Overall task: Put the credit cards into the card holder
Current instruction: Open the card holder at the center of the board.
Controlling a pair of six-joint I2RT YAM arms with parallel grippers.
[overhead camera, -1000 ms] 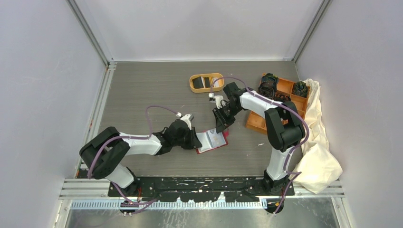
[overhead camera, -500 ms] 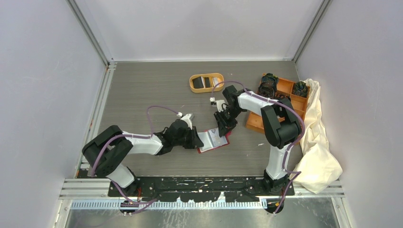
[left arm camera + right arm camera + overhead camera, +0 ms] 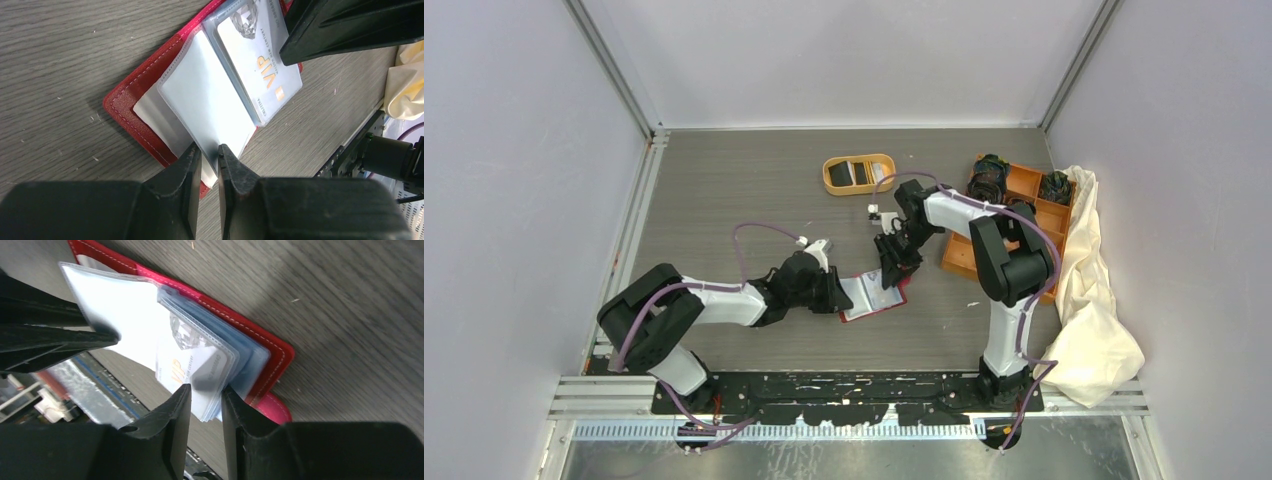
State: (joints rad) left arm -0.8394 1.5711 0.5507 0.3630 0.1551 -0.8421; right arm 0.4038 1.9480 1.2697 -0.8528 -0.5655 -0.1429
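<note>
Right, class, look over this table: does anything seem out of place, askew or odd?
Yes. A cream cloth lies bunched against the orange box, heaped at the right edge of the table. The card holder lies open and askew, one clear sleeve pinched between the left fingers.

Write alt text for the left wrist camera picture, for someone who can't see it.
The left gripper pinches a clear sleeve of the open red card holder, which lies on a grey table. The next sleeve holds a whitish card marked VIP, with the right gripper's black fingers at its edge.
</note>
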